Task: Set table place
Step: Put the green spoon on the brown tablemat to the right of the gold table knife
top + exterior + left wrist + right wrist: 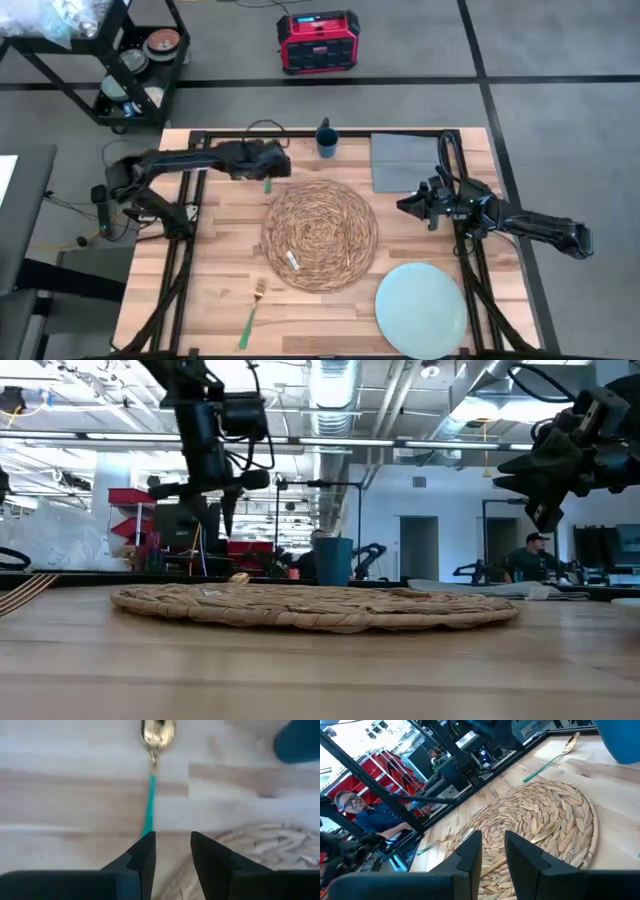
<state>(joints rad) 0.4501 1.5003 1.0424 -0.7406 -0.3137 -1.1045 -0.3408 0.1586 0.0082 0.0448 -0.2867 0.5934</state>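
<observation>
Nearest the front edge of the table [215, 330]: a green-handled fork [251, 312] lay left of the placemat [320, 235], the pale-blue plate [421, 310] sat off the mat's front-right corner. Neither was placed yet.

Placemat sat centred on the table, with a gold-coloured knife [349, 258] and a small white item I couldn't identify lying on the weave.

Left gripper [281, 166] hung above the back-left rim of the mat, fingers [142, 857] parted a little and empty, green-handled spoon [151, 785] on the wood just beyond the tips. Looked like the spoon pick was the step in hand. Next move, my read: descend, straddle the thin handle, close square on it; handle is slim and flat on wood, so easy to miss.

Right gripper [408, 204] waited raised, right of the mat, fingers apart, nothing held.

Farther back: grey napkin [404, 162] and blue cup [327, 139] by the rear rail, untouched.
</observation>
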